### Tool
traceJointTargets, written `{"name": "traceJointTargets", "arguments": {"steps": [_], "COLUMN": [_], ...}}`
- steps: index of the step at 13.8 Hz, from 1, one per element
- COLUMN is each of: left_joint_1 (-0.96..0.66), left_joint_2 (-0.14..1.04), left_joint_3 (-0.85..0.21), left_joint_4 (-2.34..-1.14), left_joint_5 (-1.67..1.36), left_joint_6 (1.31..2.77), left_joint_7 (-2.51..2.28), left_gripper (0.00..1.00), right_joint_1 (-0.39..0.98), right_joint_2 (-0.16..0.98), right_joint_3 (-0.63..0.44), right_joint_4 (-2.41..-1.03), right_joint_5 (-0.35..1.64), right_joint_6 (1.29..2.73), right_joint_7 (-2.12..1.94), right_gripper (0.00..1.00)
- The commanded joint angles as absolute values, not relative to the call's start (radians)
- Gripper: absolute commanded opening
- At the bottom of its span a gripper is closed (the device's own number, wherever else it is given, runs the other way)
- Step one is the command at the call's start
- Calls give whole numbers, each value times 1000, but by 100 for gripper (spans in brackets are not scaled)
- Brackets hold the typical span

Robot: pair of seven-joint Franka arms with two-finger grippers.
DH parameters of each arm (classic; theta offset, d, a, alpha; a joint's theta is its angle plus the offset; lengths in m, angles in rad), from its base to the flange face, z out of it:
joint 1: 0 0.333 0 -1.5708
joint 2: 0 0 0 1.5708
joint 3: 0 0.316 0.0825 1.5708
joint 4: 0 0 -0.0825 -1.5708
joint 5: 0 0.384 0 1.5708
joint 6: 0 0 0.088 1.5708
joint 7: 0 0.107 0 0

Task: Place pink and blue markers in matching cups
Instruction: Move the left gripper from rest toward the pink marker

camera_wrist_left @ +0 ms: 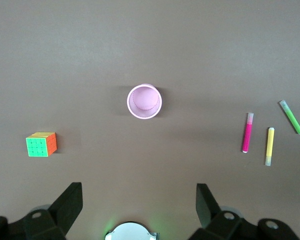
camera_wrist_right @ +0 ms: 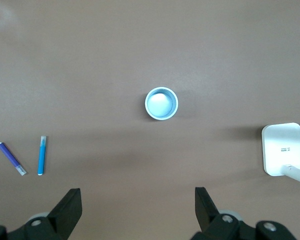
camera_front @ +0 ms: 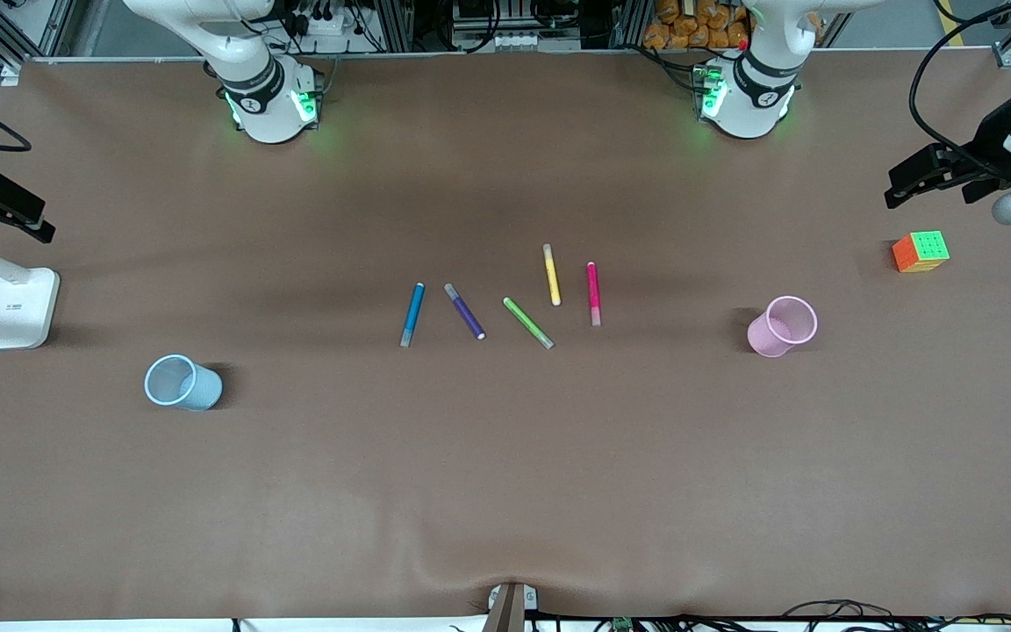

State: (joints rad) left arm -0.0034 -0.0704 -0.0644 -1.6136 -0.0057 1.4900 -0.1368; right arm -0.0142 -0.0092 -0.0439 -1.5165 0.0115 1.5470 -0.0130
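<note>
The pink marker (camera_front: pixel 593 293) and the blue marker (camera_front: pixel 412 313) lie flat in a row of markers at mid-table. The pink cup (camera_front: pixel 783 326) stands upright toward the left arm's end, and the blue cup (camera_front: pixel 182 383) toward the right arm's end. Both hands are at the edges of the front view. In the left wrist view my left gripper (camera_wrist_left: pixel 139 192) is open and empty, high over the table, looking down on the pink cup (camera_wrist_left: pixel 144 101) and pink marker (camera_wrist_left: pixel 248 132). My right gripper (camera_wrist_right: pixel 137 195) is open and empty, high over the blue cup (camera_wrist_right: pixel 161 103) and blue marker (camera_wrist_right: pixel 41 155).
A dark purple marker (camera_front: pixel 464 311), a green marker (camera_front: pixel 528 322) and a yellow marker (camera_front: pixel 551 274) lie between the blue and pink ones. A colourful cube (camera_front: pixel 921 251) sits near the pink cup. A white lamp base (camera_front: pixel 19 307) stands at the right arm's end.
</note>
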Motion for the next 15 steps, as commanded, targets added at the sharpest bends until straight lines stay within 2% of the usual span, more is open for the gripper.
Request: {"name": "traceJointTargets", "arguments": {"steps": [1, 3, 7, 10, 15], "left_joint_1": [-2, 3, -11, -18, -67], "left_joint_2": [-66, -60, 67, 119, 158], "left_joint_3": [-67, -67, -69, -71, -78], "left_joint_4": [-1598, -1592, -1526, -1520, -1503], "left_joint_5": [9, 9, 9, -3, -5], "left_joint_6": [1467, 1459, 1460, 1466, 1468], "left_joint_7": [-120, -117, -80, -87, -109], "left_gripper": [100, 100, 100, 100, 100], "right_joint_1": [-29, -29, -23, -17, -14], "right_joint_2": [-9, -8, -8, -6, -6], "right_joint_3": [-34, -34, -32, -32, -28], "right_joint_4": [-1514, -1514, -1514, -1513, -1514], "right_joint_5": [-6, -5, -5, -6, -3], "right_joint_6": [1540, 1540, 1540, 1542, 1540], "right_joint_7": [-5, -6, -5, -5, -5], "right_gripper": [100, 100, 100, 100, 100]}}
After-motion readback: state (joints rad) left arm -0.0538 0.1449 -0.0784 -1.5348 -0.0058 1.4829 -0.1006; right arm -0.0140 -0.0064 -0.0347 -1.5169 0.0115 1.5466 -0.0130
